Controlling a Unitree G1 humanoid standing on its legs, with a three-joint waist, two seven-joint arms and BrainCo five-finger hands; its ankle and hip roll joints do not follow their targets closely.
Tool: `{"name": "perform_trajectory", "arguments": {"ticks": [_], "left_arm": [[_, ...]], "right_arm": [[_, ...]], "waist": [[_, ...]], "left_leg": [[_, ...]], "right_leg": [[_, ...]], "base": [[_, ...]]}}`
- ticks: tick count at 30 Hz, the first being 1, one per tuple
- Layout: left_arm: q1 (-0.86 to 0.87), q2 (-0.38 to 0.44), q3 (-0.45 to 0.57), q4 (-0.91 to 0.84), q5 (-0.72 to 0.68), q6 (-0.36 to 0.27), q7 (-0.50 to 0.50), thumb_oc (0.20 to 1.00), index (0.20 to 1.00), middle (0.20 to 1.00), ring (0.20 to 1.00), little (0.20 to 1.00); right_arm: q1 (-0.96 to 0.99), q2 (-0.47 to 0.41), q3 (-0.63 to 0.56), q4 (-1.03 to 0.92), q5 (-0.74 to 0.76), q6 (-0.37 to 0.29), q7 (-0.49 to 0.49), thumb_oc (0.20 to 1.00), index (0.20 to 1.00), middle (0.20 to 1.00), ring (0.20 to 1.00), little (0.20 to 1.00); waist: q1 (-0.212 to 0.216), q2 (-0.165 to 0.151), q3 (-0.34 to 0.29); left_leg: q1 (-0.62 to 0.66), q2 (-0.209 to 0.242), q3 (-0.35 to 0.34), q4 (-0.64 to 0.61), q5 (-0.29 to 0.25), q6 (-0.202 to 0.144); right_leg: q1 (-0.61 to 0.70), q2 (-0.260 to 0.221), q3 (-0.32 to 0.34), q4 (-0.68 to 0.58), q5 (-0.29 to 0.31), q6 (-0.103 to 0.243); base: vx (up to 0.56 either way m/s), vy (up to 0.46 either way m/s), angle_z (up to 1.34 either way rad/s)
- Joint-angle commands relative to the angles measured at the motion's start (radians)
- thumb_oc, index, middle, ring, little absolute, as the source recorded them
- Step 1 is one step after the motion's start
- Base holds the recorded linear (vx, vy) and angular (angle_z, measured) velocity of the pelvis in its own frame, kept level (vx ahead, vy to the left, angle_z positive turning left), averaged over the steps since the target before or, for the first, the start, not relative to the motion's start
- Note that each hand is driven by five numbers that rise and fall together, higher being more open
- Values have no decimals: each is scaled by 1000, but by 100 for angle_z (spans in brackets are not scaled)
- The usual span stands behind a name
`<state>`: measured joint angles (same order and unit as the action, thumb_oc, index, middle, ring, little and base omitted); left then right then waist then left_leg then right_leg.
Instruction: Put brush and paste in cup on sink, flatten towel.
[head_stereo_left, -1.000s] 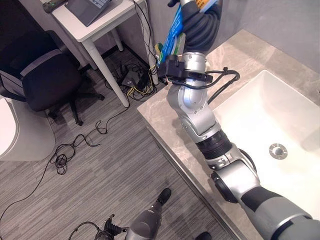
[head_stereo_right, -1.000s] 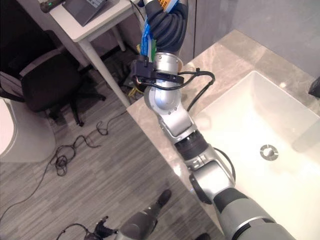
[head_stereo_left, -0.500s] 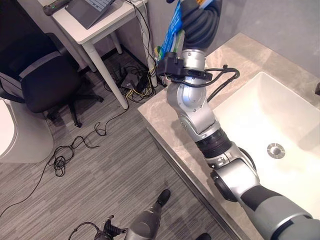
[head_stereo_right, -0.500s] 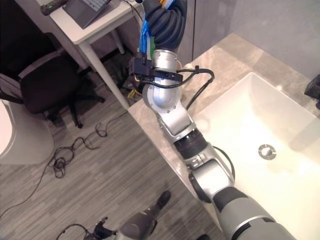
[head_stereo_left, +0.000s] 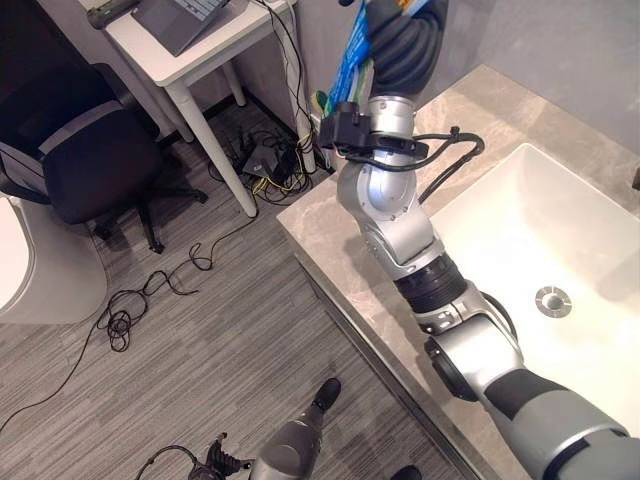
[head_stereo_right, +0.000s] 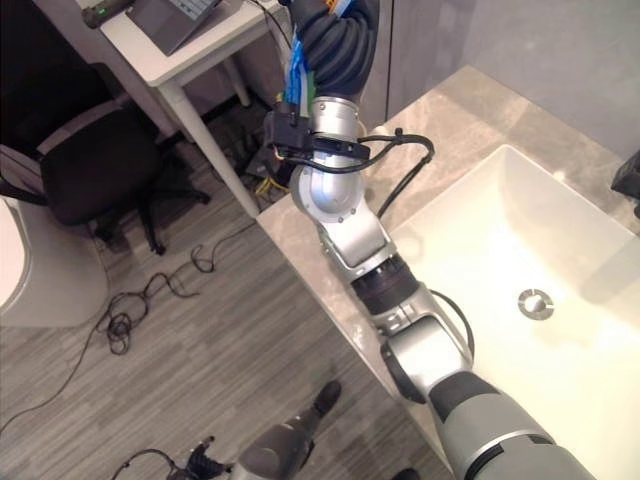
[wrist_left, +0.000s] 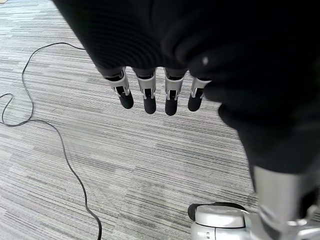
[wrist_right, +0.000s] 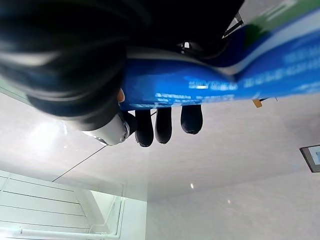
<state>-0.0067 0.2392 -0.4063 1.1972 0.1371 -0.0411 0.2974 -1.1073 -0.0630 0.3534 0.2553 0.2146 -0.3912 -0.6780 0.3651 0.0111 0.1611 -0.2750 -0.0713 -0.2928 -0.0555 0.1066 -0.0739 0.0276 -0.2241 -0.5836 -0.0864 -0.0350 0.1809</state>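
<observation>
- Your right hand (wrist_right: 165, 117) is raised high over the counter's (head_stereo_left: 340, 250) far corner, fingers curled round the blue paste (wrist_right: 210, 82), which sticks up past the wrist cover.
- The sink (head_stereo_left: 540, 230) lies well below the paste, to the right of that arm.
- Your left hand (wrist_left: 155, 95) hangs over the grey floor (wrist_left: 75, 150), fingers straight and relaxed, holding nothing.
- A white desk (head_stereo_left: 190, 60) and black chair (head_stereo_left: 90, 160) stand left of the counter.

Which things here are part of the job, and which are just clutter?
Job:
- toothpaste tube, blue, gripped in the right hand
- sink
- marble counter
- left hand, open, over the floor

Clutter:
- office chair
- white side table
- laptop
- floor cables
</observation>
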Motion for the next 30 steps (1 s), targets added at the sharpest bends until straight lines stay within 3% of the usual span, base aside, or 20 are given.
{"name": "perform_trajectory", "arguments": {"ticks": [1,9,10,14,15,16,30], "left_arm": [[-30,45,-34,69,27,1,11,1000,1000,1000,1000,1000],[-36,45,-39,62,29,-2,8,1000,1000,1000,1000,1000],[-36,46,-41,60,30,-2,6,1000,1000,1000,1000,1000],[-33,49,-39,64,33,-6,2,1000,1000,1000,1000,1000],[-32,49,-37,65,32,-5,1,1000,1000,1000,1000,1000],[-32,50,-37,64,32,-6,-1,1000,1000,1000,1000,1000],[-40,50,-20,51,14,-3,6,1000,1000,1000,1000,1000]], "right_arm": [[-90,-17,6,23,-69,-30,-11,200,200,200,200,200],[-101,-35,8,25,-91,-23,-15,200,200,200,200,200],[-102,-36,7,26,-90,-24,-15,200,200,200,200,200],[-98,-37,10,28,-91,-27,-14,200,200,200,200,200],[-98,-34,12,29,-85,-28,-12,200,200,200,200,200],[-95,-33,12,28,-79,-29,-7,200,200,200,200,200],[-28,15,57,6,10,-56,51,200,200,200,200,200]], "waist": [[-10,6,-13],[-25,11,-13],[-25,19,-9],[-30,23,-9],[-33,17,-12],[-33,24,-7],[-52,21,4]], "left_leg": [[35,-40,78,-32,-45,32],[35,-39,86,-32,-48,32],[25,-42,87,-32,-20,38],[27,-39,93,-32,-22,39],[35,-34,97,-32,-46,33],[25,-38,99,-32,-20,40],[33,-34,111,-32,-27,44]], "right_leg": [[-1,-19,101,-1,55,-24],[-3,-21,107,-1,54,-23],[-14,-25,94,-1,81,-26],[-16,-26,100,-1,81,-27],[-8,-22,116,-1,57,-23],[-19,-26,106,-1,84,-25],[-20,-22,112,1,81,-31]], "base": [[0,0,0],[-9,9,0],[-69,73,-1],[3,1,-1],[0,0,0],[0,0,0],[-7,6,-5]]}}
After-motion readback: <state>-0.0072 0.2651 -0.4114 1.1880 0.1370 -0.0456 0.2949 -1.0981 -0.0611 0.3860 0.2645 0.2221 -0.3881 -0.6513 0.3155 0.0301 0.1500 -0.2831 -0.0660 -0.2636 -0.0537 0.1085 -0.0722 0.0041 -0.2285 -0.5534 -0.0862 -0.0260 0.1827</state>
